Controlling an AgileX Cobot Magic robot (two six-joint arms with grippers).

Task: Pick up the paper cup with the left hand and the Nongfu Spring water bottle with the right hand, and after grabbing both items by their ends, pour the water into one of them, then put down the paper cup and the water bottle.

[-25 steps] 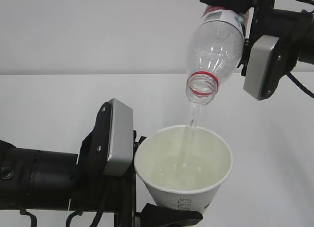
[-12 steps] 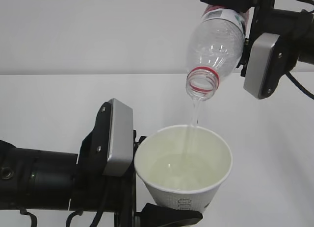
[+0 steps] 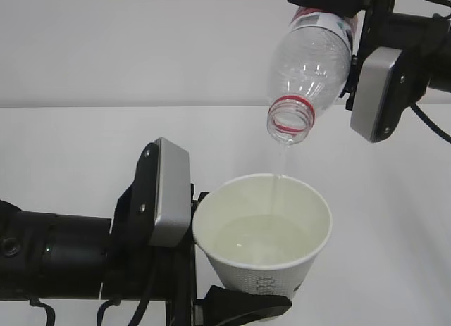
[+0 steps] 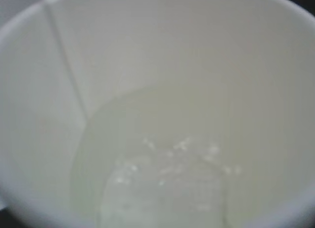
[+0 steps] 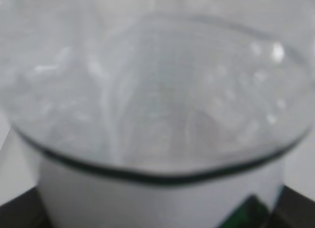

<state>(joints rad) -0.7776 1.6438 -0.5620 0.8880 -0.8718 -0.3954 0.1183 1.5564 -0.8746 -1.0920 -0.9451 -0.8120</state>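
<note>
The white paper cup is upright low in the exterior view, partly filled with water. My left gripper is shut on its lower end, with one black finger showing under the cup. Above it the clear Nongfu Spring water bottle tilts mouth-down, its red neck ring over the cup. My right gripper is shut on its labelled far end. A thin stream of water falls from the mouth into the cup. The left wrist view is filled by the cup's cream inside, the right wrist view by the blurred bottle.
A white table runs behind and below both arms, with a pale wall beyond. The left arm's silver-grey plate sits right beside the cup's rim. The right arm's plate and cable hang beside the bottle.
The falling stream has thinned from a thick pour to a fine trickle. The cup and left arm have risen very slightly. The bottle has barely moved.
</note>
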